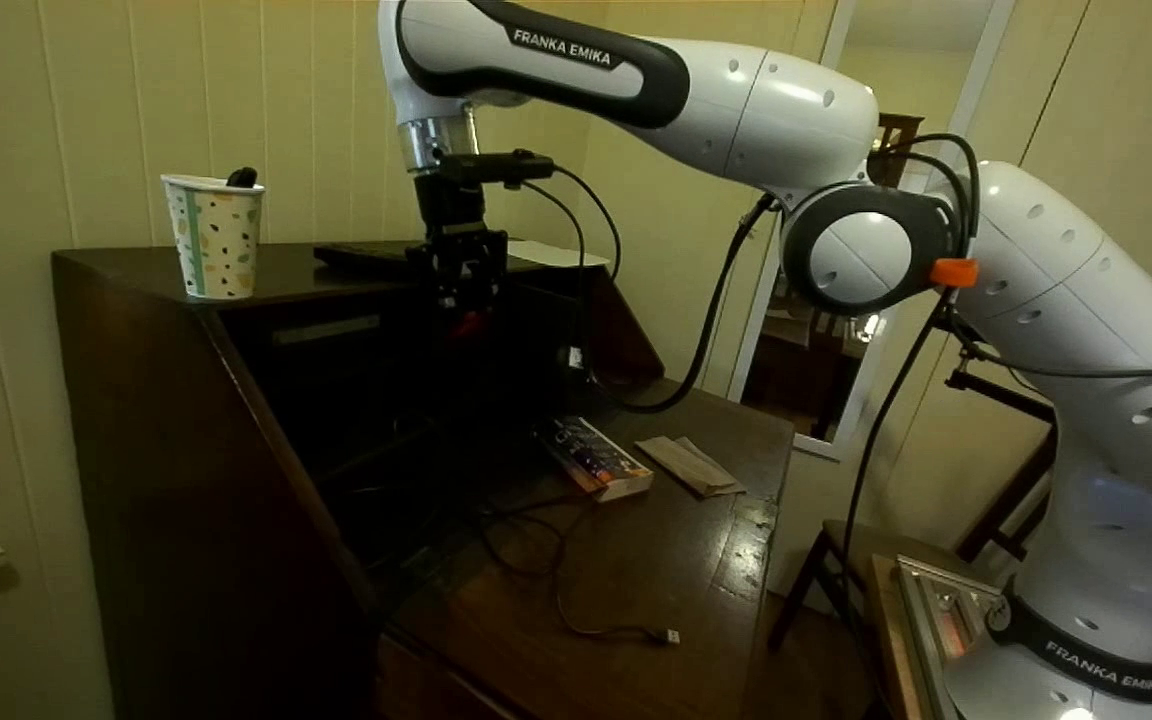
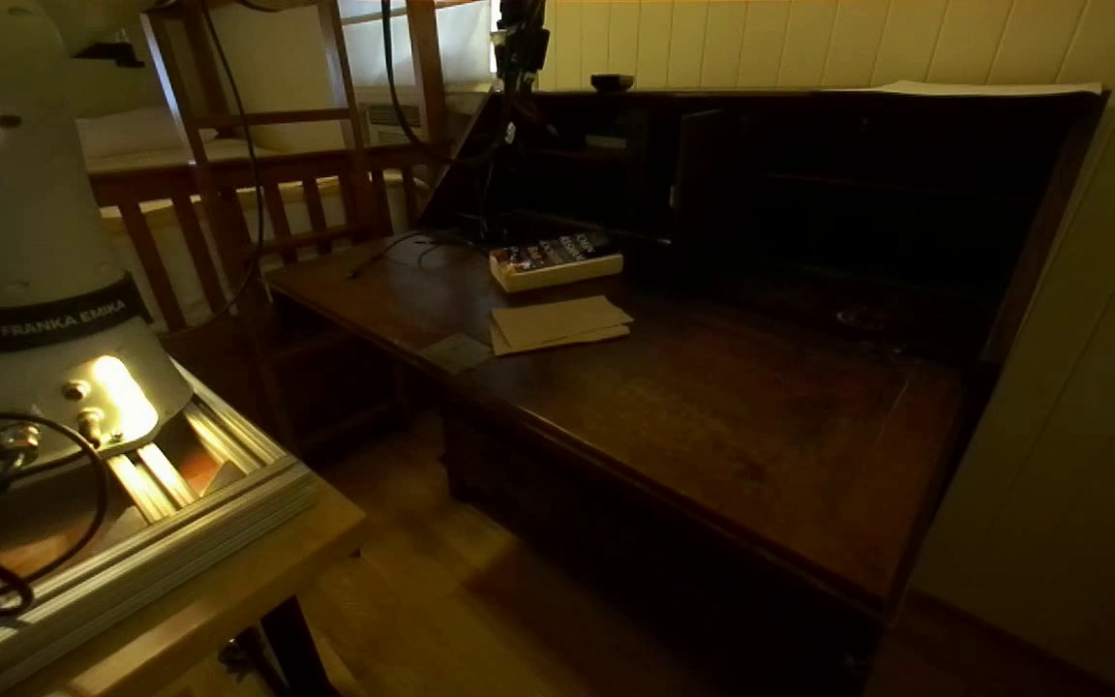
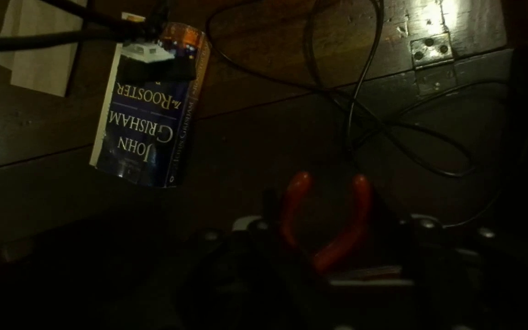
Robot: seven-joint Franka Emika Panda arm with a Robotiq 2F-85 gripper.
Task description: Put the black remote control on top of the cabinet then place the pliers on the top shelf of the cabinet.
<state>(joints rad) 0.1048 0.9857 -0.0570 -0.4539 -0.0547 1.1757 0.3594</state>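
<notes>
Nearest in the wrist view is the gripper [image 3: 328, 215], black and hard to see in the dark. Its fingers are part way apart and have hold of the pliers [image 3: 344, 243], with one finger on each side. It is too dark to see just where they touch. The two red handles stick out past the fingers, spread like a letter U. In an exterior view, the gripper points down by the flat top [image 1: 121, 265] of the cabinet [image 1: 166, 430], at its front edge. The pliers show there as a small red spot at the finger ends, well above the cabinet's fold-down leaf [image 2: 761, 416]. I cannot tell if they are inside the cabinet or just in front of it.

The black remote control [image 1: 361, 258] lies flat on top of the cabinet. Up there too are a spotted cup [image 1: 216, 245], standing up with a black thing [image 1: 243, 178] poking out, and a white sheet of paper [image 2: 993, 88] at the other end of the cabinet's top. On the cabinet's leaf lies a book [image 3: 145, 119] that says John Grisham. Some folded brown paper [image 2: 557, 324] is on the leaf too, nearer the cabinet's front edge than the book is. A thin black cord [image 1: 626, 631] curls over the leaf, and its plug [image 1: 673, 637] is near the front edge. The white robot arm [image 1: 736, 110] is over the leaf.
</notes>
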